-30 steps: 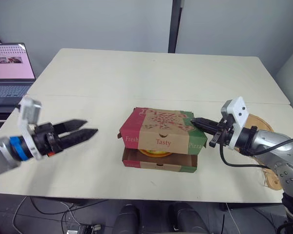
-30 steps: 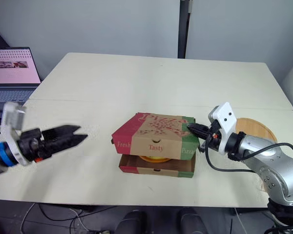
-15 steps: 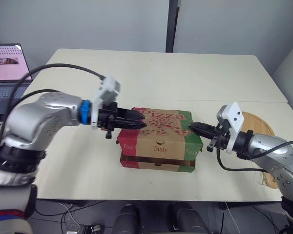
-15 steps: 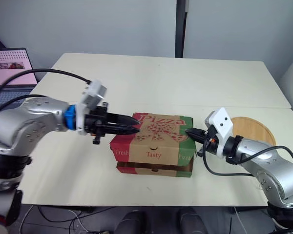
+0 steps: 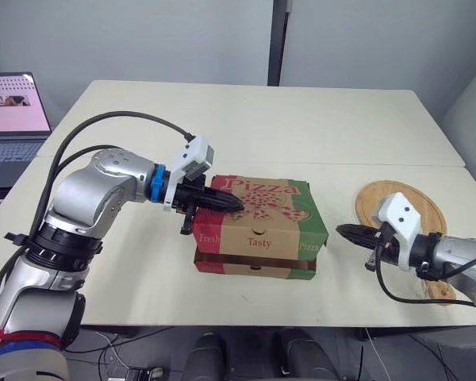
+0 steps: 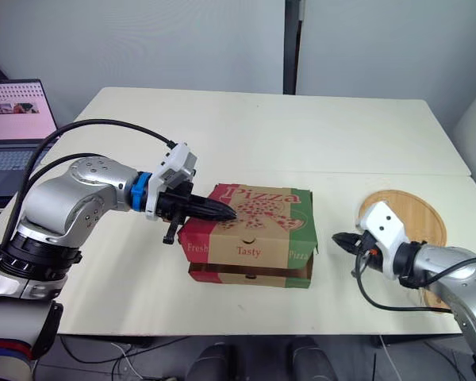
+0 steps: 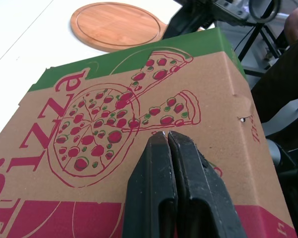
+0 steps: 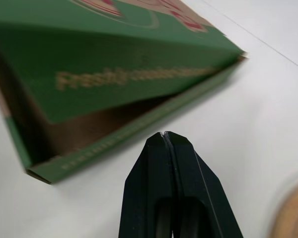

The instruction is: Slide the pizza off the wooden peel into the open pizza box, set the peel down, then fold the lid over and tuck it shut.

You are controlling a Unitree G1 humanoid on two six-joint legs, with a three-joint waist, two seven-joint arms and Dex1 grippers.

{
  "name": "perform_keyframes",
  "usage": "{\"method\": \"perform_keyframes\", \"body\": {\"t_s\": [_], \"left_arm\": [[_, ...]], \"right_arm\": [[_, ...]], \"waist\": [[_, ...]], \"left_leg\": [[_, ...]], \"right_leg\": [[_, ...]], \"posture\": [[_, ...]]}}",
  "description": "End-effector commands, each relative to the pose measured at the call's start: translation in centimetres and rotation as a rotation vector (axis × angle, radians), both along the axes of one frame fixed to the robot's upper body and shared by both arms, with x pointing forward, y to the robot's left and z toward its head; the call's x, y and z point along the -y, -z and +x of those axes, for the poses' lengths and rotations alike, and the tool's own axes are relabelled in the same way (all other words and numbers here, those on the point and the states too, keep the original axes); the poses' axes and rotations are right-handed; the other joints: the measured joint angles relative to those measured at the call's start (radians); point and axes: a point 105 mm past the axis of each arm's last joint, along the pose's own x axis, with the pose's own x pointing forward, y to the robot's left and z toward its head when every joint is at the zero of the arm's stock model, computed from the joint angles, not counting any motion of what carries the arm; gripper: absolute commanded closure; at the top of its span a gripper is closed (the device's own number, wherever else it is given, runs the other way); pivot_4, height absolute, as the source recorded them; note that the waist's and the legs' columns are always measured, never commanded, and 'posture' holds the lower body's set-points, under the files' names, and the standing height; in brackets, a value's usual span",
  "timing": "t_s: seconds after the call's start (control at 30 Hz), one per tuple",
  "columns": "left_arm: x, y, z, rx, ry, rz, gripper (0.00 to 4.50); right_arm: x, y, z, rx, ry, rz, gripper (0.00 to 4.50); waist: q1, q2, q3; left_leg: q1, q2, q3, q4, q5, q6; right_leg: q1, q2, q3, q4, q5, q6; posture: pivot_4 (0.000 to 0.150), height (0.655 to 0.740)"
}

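The pizza box (image 5: 258,234) sits mid-table with its printed lid (image 7: 114,114) folded over the base. The lid's front and green side flaps (image 8: 114,74) hang over the base, leaving a gap at the right side. The pizza inside is hidden. My left gripper (image 5: 236,204) is shut, with its tip lying on the lid's left part (image 7: 166,136). My right gripper (image 6: 337,238) is also shut and empty. It hovers low over the table, a short way off the box's right side (image 8: 165,135). The round wooden peel (image 5: 401,202) lies flat at the right.
An open laptop (image 5: 12,119) stands off the table's left edge. A seam (image 5: 365,164) runs across the tabletop behind the box. The right arm's black cable (image 5: 397,290) loops near the front right edge.
My left arm has swung in from the left, its fingers closing, and come to rest on the lid. My right gripper has drawn back to the right, off the box's edge. The lid sits lower.
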Motion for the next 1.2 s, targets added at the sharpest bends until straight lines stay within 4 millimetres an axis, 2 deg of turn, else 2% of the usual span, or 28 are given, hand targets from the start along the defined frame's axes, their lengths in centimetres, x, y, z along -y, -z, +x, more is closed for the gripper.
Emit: {"method": "perform_keyframes", "body": {"t_s": [0.03,0.23,0.5,0.63,0.8,0.97,1.1,1.2], "left_arm": [[0.0,-0.8,-0.1,0.046,0.01,-0.015,4.46],[0.5,-0.5,-0.3,0.043,0.014,-0.024,4.46],[0.8,-0.2,-0.3,0.044,0.019,-0.032,4.46],[1.0,0.1,-0.4,0.038,0.028,-0.028,4.46],[0.9,0.9,-0.4,0.034,0.033,-0.002,4.46],[0.7,1.6,-0.5,0.034,0.045,0.023,4.46],[0.6,1.4,-0.2,0.038,0.043,0.018,4.5],[0.7,1.4,-0.2,0.042,0.05,0.019,4.5]], "right_arm": [[-1.6,-1.4,-0.2,0.054,-0.067,0.031,4.5],[-2.7,-2.2,0.1,0.041,-0.094,0.101,4.5],[-3.6,-1.7,-0.5,-0.035,-0.12,0.144,4.5],[-3.6,-0.7,-0.4,-0.038,-0.086,0.136,4.5],[-2.5,0.1,-0.7,-0.039,-0.06,0.082,4.5],[-0.1,-0.5,-1.2,-0.016,0.004,0.039,4.5],[1.4,-2.5,-1.6,0.033,0.009,0.019,3.59],[-0.3,-3.9,-3.0,0.036,-0.109,0.026,2.57]], "waist": [[0.001,0.0,0.0],[0.006,0.0,0.0],[0.005,0.0,0.0],[0.005,0.0,0.0],[0.005,0.0,0.0],[0.006,0.0,0.0],[0.006,0.0,0.0],[0.004,0.0,0.0]], "left_leg": [[0.0,0.0,0.0,0.0,0.0,0.0],[-0.001,0.0,0.0,0.001,0.0,0.0],[-0.001,0.0,-0.001,0.003,0.0,0.0],[-0.001,0.0,-0.001,0.003,0.0,0.0],[-0.001,0.0,-0.001,0.004,0.0,0.0],[-0.001,0.0,0.0,0.005,0.0,0.0],[-0.001,0.0,-0.001,0.007,0.0,0.0],[-0.001,0.0,0.0,0.007,0.0,0.0]], "right_leg": [[0.0,0.0,0.0,0.0,0.0,0.0],[0.0,0.0,0.0,0.0,0.0,0.0],[0.0,0.0,0.0,0.001,0.0,0.0],[0.001,0.0,0.0,0.001,0.0,0.0],[0.001,0.0,0.0,0.001,0.0,0.0],[0.001,0.0,0.0,0.001,0.0,0.0],[0.002,0.0,0.0,0.002,0.0,0.001],[0.002,0.0,0.0,0.003,0.0,0.001]], "posture": [[0.15,0.7306],[0.15,0.7306],[0.15,0.7306],[0.15,0.7306],[0.15,0.7306],[0.15,0.7306],[0.15,0.7306],[0.15,0.7306]]}}
